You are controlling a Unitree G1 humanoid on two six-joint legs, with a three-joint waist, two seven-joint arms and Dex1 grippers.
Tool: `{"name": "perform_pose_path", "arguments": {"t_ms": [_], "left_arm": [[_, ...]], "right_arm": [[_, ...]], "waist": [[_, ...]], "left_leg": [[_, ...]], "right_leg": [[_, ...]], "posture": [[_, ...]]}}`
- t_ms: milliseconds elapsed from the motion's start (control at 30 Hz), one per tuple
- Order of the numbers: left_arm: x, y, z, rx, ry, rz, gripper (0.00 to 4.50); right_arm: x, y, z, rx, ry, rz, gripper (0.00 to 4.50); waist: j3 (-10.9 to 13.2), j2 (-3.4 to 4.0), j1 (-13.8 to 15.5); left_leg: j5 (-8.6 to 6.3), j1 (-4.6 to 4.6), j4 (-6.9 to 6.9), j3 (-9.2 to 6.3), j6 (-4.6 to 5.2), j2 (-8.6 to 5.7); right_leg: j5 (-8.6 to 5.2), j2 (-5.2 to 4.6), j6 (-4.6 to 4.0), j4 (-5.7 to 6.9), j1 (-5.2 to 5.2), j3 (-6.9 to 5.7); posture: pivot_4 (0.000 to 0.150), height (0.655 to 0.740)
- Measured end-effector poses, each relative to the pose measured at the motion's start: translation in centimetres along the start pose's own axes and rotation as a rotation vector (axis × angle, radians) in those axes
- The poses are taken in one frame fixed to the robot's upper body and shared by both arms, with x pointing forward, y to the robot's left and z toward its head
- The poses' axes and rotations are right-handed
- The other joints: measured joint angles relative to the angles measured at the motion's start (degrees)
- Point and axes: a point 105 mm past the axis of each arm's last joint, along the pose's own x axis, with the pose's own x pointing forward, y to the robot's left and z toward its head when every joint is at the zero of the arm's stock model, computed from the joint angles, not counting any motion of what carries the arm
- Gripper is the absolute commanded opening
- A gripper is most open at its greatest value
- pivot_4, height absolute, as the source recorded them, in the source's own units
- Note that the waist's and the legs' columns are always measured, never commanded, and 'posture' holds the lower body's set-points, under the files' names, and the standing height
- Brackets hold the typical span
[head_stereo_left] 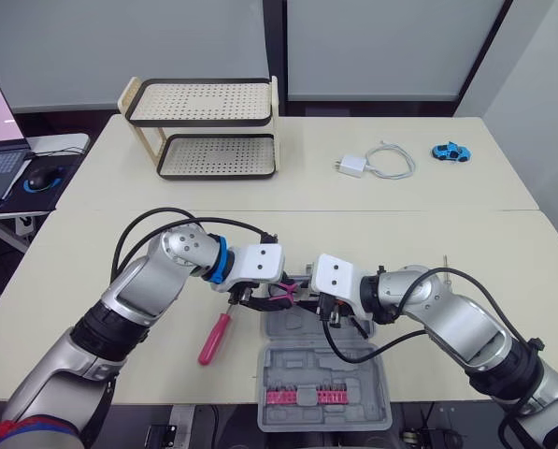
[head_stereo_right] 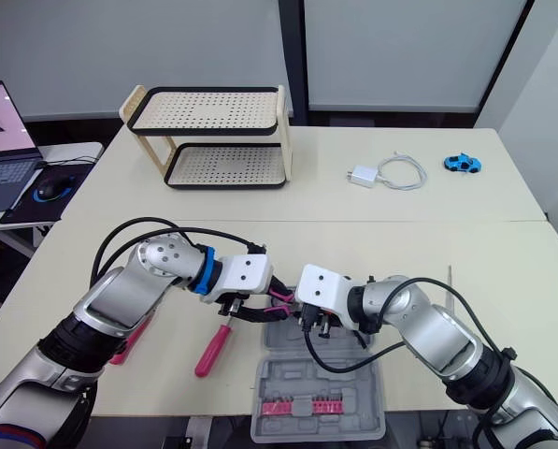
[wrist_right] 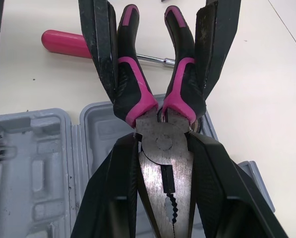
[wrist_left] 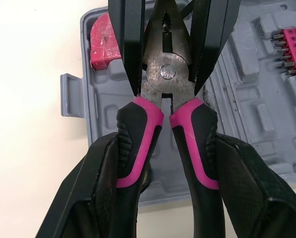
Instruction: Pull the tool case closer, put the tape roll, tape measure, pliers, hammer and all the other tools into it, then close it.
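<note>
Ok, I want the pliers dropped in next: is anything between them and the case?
Nothing visible. The pliers hang over the open case, left gripper on the handles, right gripper on the head.

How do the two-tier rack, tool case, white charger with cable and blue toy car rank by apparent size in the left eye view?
1-2. two-tier rack and tool case: about alike; the case is nearer and partly covered, so unranked.
3. white charger with cable
4. blue toy car
</note>
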Motion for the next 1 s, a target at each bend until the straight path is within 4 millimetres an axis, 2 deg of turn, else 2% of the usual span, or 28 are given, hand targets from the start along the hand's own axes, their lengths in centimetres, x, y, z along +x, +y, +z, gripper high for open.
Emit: {"name": "perform_pose_path", "arguments": {"t_ms": [67, 167, 267, 300, 433, 567, 667, 800, 1000], "left_arm": [[0.0, -0.1, 0.0, 0.002, -0.004, -0.004, 2.48], [0.0, -0.5, 0.0, -0.022, -0.042, -0.015, 3.47], [-1.2, -0.7, -0.2, -0.036, -0.080, -0.019, 4.43], [-1.9, -0.7, -0.4, -0.041, -0.085, -0.012, 4.50], [-4.6, -0.8, -0.8, -0.054, -0.121, 0.011, 4.50], [-7.0, -2.2, -2.4, -0.090, -0.113, 0.027, 4.50], [-7.4, -3.6, -3.5, -0.118, -0.099, 0.014, 4.50], [-6.8, -4.8, -3.7, -0.116, -0.102, -0.005, 4.50], [-6.3, -5.7, -3.8, -0.111, -0.104, -0.008, 4.50]], "right_arm": [[0.0, 0.0, 0.0, -0.005, 0.003, -0.001, 1.20], [-0.2, 0.0, -0.1, -0.010, 0.010, 0.009, 1.20], [-1.0, -0.4, -0.5, -0.016, 0.030, 0.004, 1.20], [-1.4, -0.5, -0.6, -0.023, 0.037, 0.000, 1.20], [-3.1, -1.0, -0.4, -0.052, 0.049, -0.004, 1.20], [-5.3, -1.1, -0.8, -0.096, 0.112, 0.030, 1.20], [-6.2, -1.1, -1.3, -0.122, 0.168, 0.061, 1.20], [-5.7, -0.6, -1.1, -0.156, 0.187, 0.113, 1.20], [-3.8, -0.5, -2.4, -0.174, 0.251, 0.168, 1.20]], "waist": [[0.00, 0.00, -0.01], [0.00, 0.00, -0.01], [0.00, 0.00, -0.01], [0.00, 0.00, -0.01], [0.00, 0.01, -0.04], [0.00, 0.01, -0.07], [0.00, 0.01, -0.03], [0.00, 0.01, -0.04], [0.00, 0.01, -0.09]], "left_leg": [[0.00, 0.01, 0.00, 0.01, 0.00, 0.00], [0.00, 0.00, 0.01, 0.00, 0.00, 0.03], [0.00, -0.02, 0.01, 0.03, 0.00, 0.04], [0.00, -0.02, 0.01, 0.03, 0.00, 0.05], [0.00, -0.01, -0.01, 0.05, 0.00, 0.08], [0.00, -0.02, -0.03, 0.07, 0.01, 0.11], [-0.05, -0.01, -0.03, 0.07, 0.10, 0.14], [-0.13, -0.02, -0.03, 0.06, 0.23, 0.15], [-0.12, -0.02, -0.02, 0.12, 0.22, 0.14]], "right_leg": [[0.00, 0.00, 0.00, 0.06, -0.03, 0.00], [0.00, 0.00, 0.00, 0.13, -0.07, 0.01], [0.00, 0.00, 0.00, 0.17, -0.14, 0.03], [0.00, -0.01, 0.00, 0.19, -0.16, 0.03], [0.00, -0.01, 0.00, 0.20, -0.17, 0.05], [0.00, -0.02, 0.00, 0.19, -0.19, 0.06], [0.00, -0.01, 0.00, 0.20, -0.18, 0.07], [0.00, -0.01, 0.00, 0.22, -0.18, 0.05], [0.00, -0.02, 0.00, 0.25, -0.24, 0.10]], "posture": [[0.150, 0.7400], [0.150, 0.7400], [0.150, 0.7400], [0.150, 0.7400], [0.150, 0.7400], [0.150, 0.7400], [0.150, 0.7400], [0.150, 0.7400], [0.150, 0.7400]]}}
